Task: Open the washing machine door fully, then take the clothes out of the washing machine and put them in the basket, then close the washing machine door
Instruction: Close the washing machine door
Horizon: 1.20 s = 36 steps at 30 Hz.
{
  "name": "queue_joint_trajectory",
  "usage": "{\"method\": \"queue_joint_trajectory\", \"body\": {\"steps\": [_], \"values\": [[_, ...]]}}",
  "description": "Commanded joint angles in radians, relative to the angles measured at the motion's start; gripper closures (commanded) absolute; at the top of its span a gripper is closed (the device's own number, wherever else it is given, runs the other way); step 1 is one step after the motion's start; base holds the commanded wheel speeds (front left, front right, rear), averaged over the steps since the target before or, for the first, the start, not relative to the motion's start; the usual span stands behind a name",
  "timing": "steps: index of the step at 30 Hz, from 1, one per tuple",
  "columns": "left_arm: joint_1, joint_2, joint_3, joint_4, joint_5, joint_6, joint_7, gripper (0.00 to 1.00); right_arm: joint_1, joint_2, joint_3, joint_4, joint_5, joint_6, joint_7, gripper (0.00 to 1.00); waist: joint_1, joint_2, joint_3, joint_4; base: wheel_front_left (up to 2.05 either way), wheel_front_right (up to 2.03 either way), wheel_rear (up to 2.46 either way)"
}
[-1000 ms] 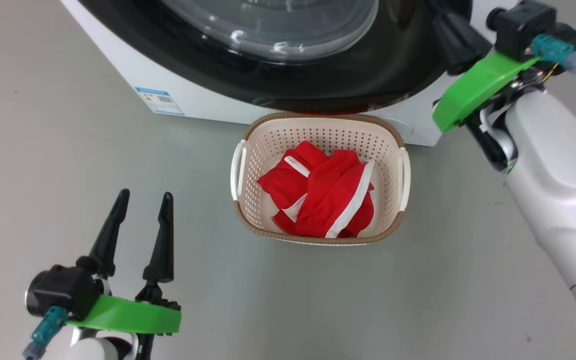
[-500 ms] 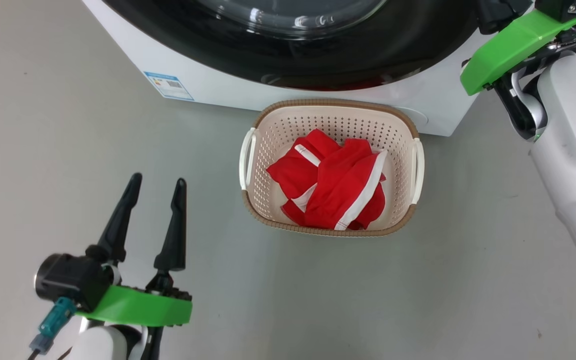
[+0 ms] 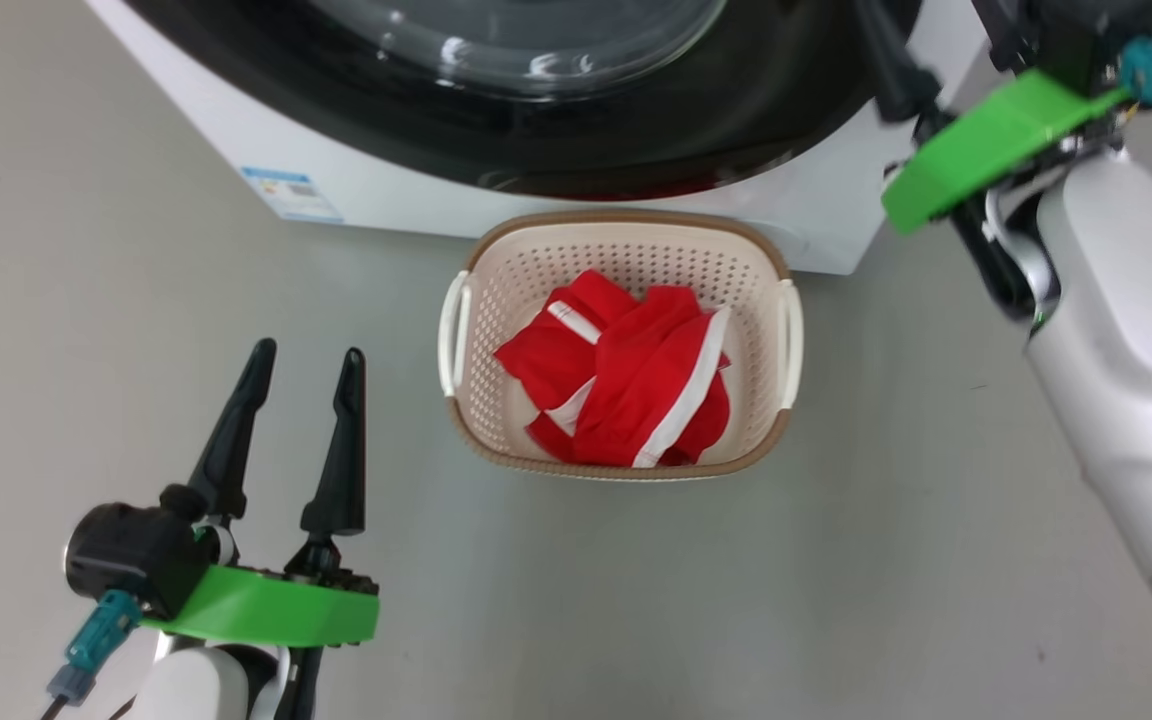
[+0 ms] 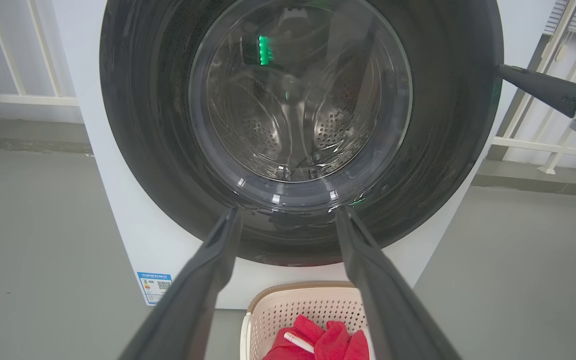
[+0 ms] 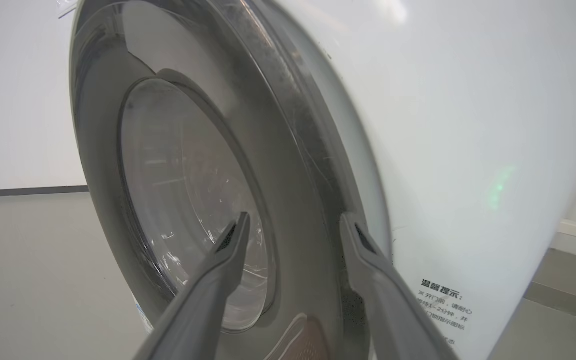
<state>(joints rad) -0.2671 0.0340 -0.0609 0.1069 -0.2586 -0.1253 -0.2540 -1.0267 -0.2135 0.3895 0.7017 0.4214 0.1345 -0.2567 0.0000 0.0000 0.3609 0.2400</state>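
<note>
Seemingly shut, the washing machine door (image 5: pixel 193 175) lies just ahead of the right pincer (image 5: pixel 295 217), jaws parted and empty; the left pincer (image 3: pixel 308 349), likewise parted, hangs well back.

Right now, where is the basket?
In the head view the basket stands on the floor at centre, close in front of the washing machine, below the door, with the clothes inside.

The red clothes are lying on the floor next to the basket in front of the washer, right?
Not quite. The red clothes lie inside the basket, not on the floor beside it; the head view shows this. The basket does stand in front of the washer.
</note>
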Motion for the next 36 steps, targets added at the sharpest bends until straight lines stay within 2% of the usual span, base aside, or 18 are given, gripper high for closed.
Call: {"method": "queue_joint_trajectory", "body": {"steps": [1,12,25,36], "values": [[-0.011,0.016,0.035,-0.019,-0.001,-0.005,-0.008,0.00,0.052,0.022,-0.016,-0.057,-0.004,-0.004,-0.005,0.00,0.0000,0.0000,-0.020,-0.024,0.00,0.00,0.00],[0.000,0.016,0.046,-0.007,-0.003,-0.005,-0.008,0.00,0.301,0.063,-0.149,-0.259,-0.099,-0.004,-0.005,0.00,0.0000,0.0000,-0.087,-0.123,0.00,0.00,0.00],[0.018,0.024,0.078,0.028,0.006,-0.005,-0.008,0.00,0.479,0.095,-0.258,-0.355,-0.165,-0.004,-0.005,0.00,0.0000,0.0000,-0.157,-0.206,0.00,0.00,0.00],[0.067,0.035,0.103,0.031,-0.035,-0.005,-0.008,0.00,0.621,0.120,-0.326,-0.411,-0.178,-0.004,-0.005,0.00,0.0000,0.0000,-0.225,-0.259,0.00,0.00,0.00]]}}
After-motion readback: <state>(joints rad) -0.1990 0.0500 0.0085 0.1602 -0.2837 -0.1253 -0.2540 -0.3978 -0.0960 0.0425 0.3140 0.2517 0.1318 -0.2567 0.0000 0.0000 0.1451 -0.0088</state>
